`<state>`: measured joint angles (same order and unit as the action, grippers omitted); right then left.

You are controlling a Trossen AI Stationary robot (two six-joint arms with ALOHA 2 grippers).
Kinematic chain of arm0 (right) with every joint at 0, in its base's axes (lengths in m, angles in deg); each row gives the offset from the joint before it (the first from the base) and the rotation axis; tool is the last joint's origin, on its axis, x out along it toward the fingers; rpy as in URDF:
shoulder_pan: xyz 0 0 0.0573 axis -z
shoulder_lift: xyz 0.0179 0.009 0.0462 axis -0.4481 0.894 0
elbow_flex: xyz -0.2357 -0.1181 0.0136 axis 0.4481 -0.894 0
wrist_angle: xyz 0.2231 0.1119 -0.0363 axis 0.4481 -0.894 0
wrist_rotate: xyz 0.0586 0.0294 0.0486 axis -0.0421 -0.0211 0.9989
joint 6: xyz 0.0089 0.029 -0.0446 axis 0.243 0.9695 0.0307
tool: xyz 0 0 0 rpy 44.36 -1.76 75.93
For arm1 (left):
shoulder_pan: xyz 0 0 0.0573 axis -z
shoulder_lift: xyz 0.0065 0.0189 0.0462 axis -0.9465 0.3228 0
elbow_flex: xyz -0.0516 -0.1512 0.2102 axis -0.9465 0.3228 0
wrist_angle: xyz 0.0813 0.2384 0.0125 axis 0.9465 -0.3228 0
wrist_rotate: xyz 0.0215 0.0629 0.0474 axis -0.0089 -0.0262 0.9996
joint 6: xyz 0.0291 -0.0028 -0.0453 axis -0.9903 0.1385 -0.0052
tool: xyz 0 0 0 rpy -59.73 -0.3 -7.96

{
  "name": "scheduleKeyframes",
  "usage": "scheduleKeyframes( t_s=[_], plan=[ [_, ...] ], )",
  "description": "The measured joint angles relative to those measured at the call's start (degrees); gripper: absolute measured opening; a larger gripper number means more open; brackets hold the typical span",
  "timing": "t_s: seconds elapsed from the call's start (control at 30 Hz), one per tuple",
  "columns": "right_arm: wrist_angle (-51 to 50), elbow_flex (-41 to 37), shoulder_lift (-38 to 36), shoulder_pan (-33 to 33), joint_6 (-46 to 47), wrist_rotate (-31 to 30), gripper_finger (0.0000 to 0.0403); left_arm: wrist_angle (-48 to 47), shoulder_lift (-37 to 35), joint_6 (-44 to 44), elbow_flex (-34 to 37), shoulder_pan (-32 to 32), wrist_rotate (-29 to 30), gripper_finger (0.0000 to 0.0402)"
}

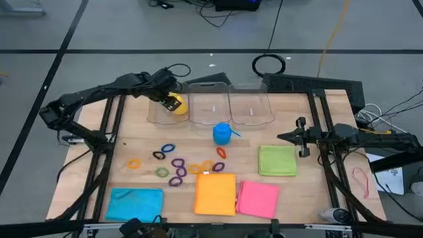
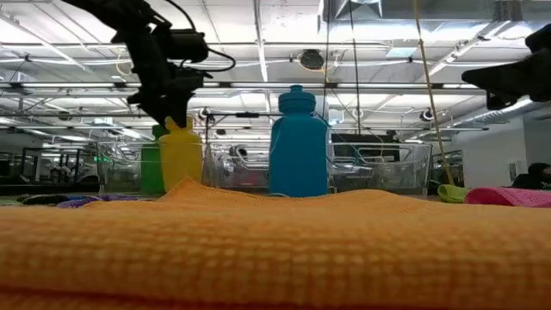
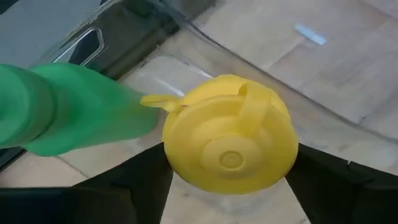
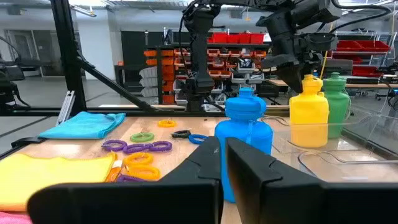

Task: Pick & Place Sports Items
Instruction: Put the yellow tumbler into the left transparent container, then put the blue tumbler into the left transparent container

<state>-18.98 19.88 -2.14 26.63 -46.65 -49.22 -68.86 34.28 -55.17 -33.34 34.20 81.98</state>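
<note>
My left gripper (image 1: 170, 99) reaches down into the left clear bin (image 1: 153, 116), its fingers on either side of the yellow bottle's (image 3: 230, 143) cap. A green bottle (image 3: 68, 109) stands in the same bin right beside the yellow one. The blue bottle (image 1: 222, 133) stands upright on the table in front of the middle bin (image 1: 209, 109). Several small rings (image 1: 177, 165) lie scattered on the wood. Blue (image 1: 134, 202), orange (image 1: 215, 194), pink (image 1: 258, 198) and green (image 1: 277, 160) folded cloths lie flat near the front. My right gripper (image 1: 281, 137) waits shut at the right, level. My left gripper has the yellow bottle's round cap (image 3: 180, 168) between its two fingers, one on each side, with no gap showing. The fingers come steeply from above, slanting from the table's left. The bottle (image 4: 309, 115) stands upright, and its base appears to rest on the bin's floor.
A third clear bin (image 1: 251, 106) stands right of the middle one, along the far side. Black frame rails (image 1: 322, 142) run down both sides of the table. Bare wood lies between the bins and the rings.
</note>
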Motion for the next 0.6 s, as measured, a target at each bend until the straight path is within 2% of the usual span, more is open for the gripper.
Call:
scheduleKeyframes(
  t_s=[0.3, 0.6],
  plan=[
    [0.0, 0.0, 0.0, 0.0, 0.0, 0.0, 0.0, -0.45, 0.13, 0.02, 0.17, 0.0, 0.0, 0.0295],
    [-0.02, 0.0, 0.0, 0.0, 0.0, 0.0, 0.0, -0.42, 0.09, -2.24, -0.19, 0.0, 0.04, 0.0326]
  ],
)
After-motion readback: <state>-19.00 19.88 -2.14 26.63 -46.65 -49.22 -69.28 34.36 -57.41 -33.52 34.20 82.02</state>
